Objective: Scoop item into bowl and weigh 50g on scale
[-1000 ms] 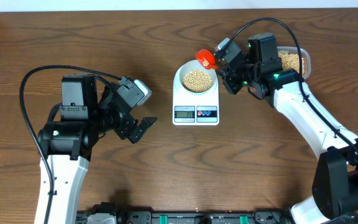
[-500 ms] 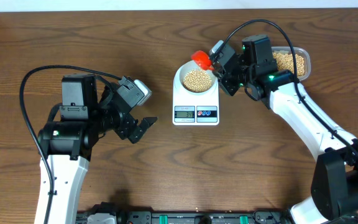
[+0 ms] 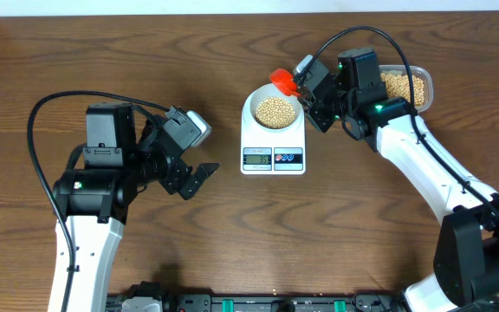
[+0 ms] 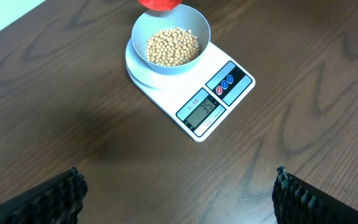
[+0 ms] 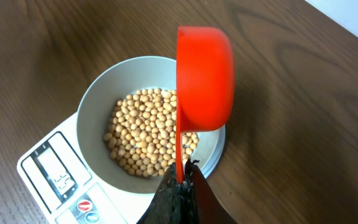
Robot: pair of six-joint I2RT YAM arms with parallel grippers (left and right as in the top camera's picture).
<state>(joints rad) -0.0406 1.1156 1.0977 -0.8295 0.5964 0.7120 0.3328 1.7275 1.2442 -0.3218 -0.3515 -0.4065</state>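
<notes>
Your right pincer (image 5: 180,186) pinches the red scoop (image 5: 205,78) above the bowl (image 5: 95,99) of beans (image 5: 145,130) on the scale (image 5: 55,171). Tip slowly and watch the display (image 4: 202,109). Your left pincer (image 3: 193,179) hangs spread, apart from the scale.

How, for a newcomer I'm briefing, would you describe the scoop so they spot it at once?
On the brown wooden table, find the flat white digital scale carrying a pale round bowl of tan beans. Over the bowl's rim hangs a bright red plastic scoop, held by the right gripper; nothing else nearby is red and cup-shaped.
</notes>
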